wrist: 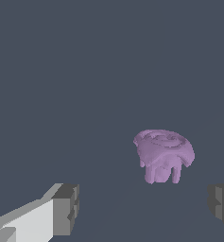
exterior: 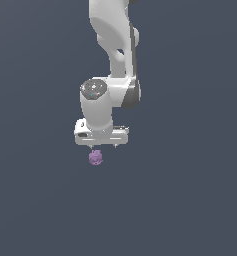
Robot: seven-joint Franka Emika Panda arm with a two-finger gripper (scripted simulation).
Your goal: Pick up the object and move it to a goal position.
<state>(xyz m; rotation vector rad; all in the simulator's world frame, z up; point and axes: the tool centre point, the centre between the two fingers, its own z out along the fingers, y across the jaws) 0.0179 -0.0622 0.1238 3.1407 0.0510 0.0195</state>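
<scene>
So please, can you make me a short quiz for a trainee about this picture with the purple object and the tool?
1. True or false: the tool is shut on the purple object.
2. In the wrist view, where is the purple object relative to the fingers? A) pinched by both B) ahead of the gap, touching neither C) behind them
3. Fill in: the arm is coloured ____.

Key: 1 false; 2 B; 3 white.
</scene>
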